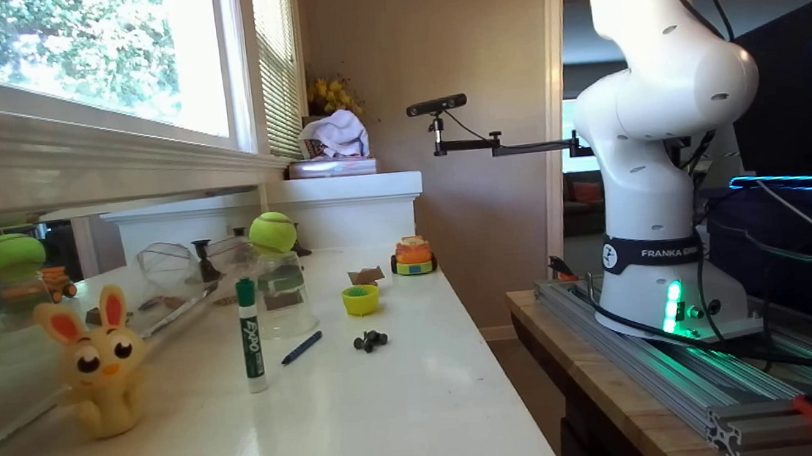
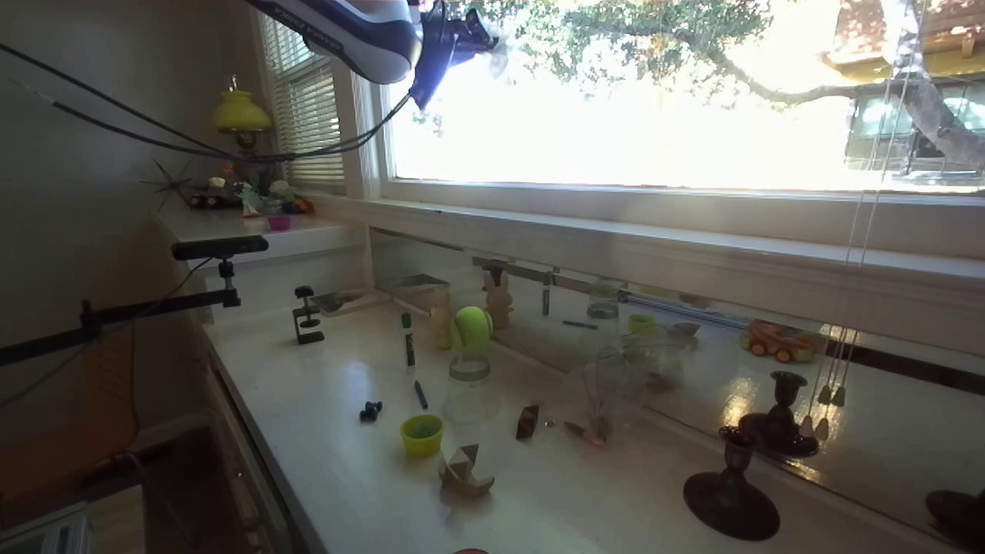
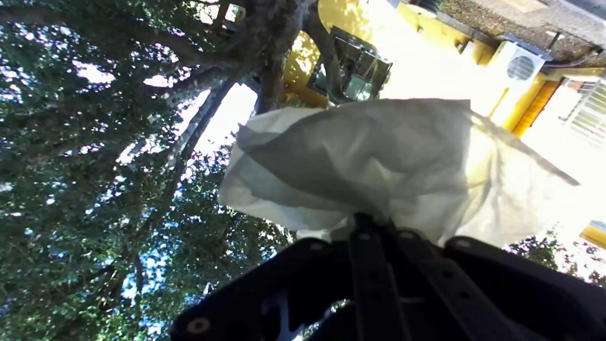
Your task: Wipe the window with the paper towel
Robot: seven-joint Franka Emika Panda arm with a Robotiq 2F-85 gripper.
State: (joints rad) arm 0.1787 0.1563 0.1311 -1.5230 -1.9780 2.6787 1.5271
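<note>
The window (image 1: 60, 60) is a large glass pane in a pale frame with foliage outside; it also fills the upper right of an exterior view (image 2: 654, 131). My gripper (image 2: 491, 42) is high up in front of the upper left part of the pane. The paper towel (image 2: 500, 60) shows as a small pale patch at its tips. In the wrist view the gripper (image 3: 376, 222) is shut on the crumpled white paper towel (image 3: 369, 161), which fans out beyond the fingertips. Trees and a yellow building show behind it. I cannot tell whether the towel touches the glass.
Below the window, the white counter (image 1: 393, 420) bears a rabbit toy (image 1: 105, 364), a green marker (image 1: 250, 337), a tennis ball (image 1: 273, 232) on a glass jar, a yellow cup (image 2: 422, 436) and dark candle holders (image 2: 731, 492). Blind cords (image 2: 862, 231) hang at the right.
</note>
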